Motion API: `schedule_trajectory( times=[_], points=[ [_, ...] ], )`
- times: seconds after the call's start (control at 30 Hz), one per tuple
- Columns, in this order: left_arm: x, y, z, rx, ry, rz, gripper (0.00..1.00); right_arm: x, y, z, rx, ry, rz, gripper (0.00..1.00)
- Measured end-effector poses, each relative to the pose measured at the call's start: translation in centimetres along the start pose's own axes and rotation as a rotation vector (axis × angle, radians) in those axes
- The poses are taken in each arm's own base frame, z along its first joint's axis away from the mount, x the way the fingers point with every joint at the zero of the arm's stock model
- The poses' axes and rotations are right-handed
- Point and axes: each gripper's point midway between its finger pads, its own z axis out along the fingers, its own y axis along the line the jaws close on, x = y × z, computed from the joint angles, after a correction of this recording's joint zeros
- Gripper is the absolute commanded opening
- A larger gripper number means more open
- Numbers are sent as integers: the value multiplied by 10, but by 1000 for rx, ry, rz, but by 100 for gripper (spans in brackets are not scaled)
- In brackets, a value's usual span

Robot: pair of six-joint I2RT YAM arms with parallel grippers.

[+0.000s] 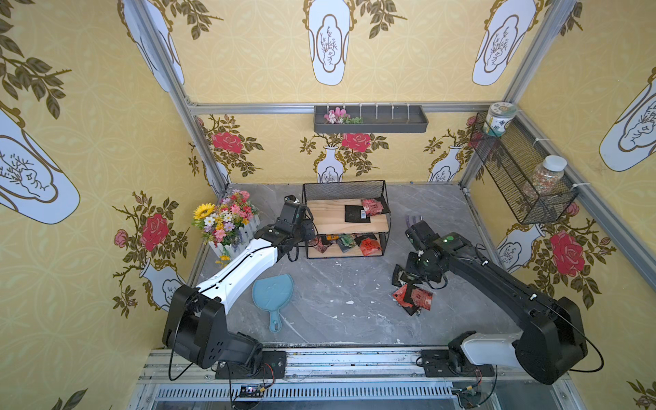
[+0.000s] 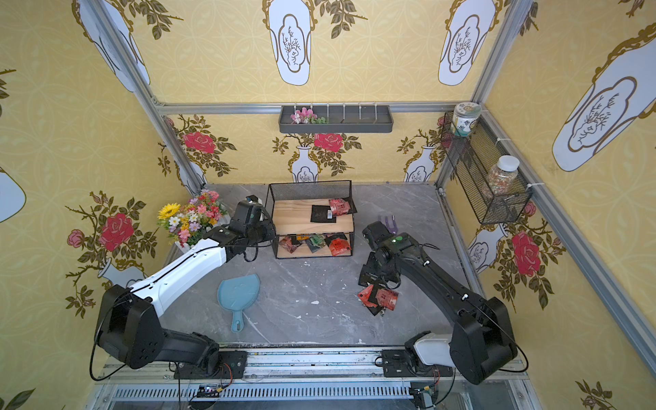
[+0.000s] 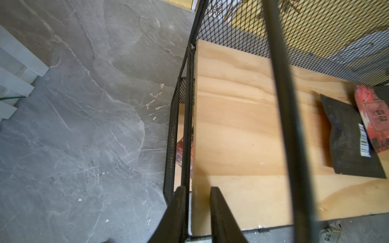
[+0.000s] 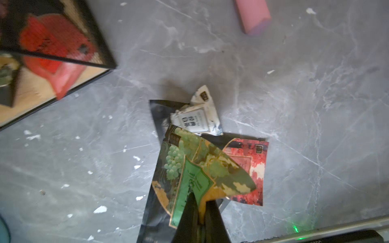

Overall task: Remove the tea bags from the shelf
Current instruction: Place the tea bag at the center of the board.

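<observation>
Pinches green tea bag (image 4: pixel 195 168) in right gripper (image 4: pixel 200 202), fingers pressed together on its edge, over pile of removed tea bags (image 1: pixel 420 297) on table (image 1: pixel 337 312). Straddles end wire and top-board edge of shelf (image 1: pixel 344 190) with left gripper (image 3: pixel 197 189), fingers narrowly apart; cannot tell whether clamped. Leaves black tea bag (image 1: pixel 356 214) and red tea bag (image 1: pixel 372 207) on top board, cluster of tea bags (image 1: pixel 346 243) on lower board. Risks dragging or tipping shelf on any left-arm shift, spilling lower cluster. Risks scattering green tea bag on release from height. Risks scraping wood picking flat black tea bag, or sliding it away.
</observation>
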Motion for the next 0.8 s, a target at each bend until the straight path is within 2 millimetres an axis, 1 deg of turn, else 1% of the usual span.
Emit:
schedule_trajectory(
  times=[0.07, 0.17, 0.37, 0.47, 0.57, 0.67, 0.73, 0.8],
  points=[
    [0, 0, 0, 0, 0, 0, 26, 7, -2, 9, -8, 33, 9, 6],
    [0, 0, 0, 0, 0, 0, 26, 12, -3, 20, -19, 57, 20, 13],
    [0, 0, 0, 0, 0, 0, 26, 17, -10, 43, -14, 101, 51, 23],
    [0, 0, 0, 1, 1, 1, 26, 15, -12, 50, -12, 106, 59, 29],
    [0, 0, 1, 2, -1, 0, 26, 14, -12, 54, -12, 111, 52, 38],
    [1, 0, 1, 3, -2, 0, 26, 16, -11, 54, -19, 121, 56, 50],
    [0, -1, 1, 4, -3, 0, 26, 14, -11, 50, -21, 117, 55, 57],
    [0, -1, 1, 5, -3, 0, 26, 10, -9, 40, -25, 101, 56, 65]
  ],
)
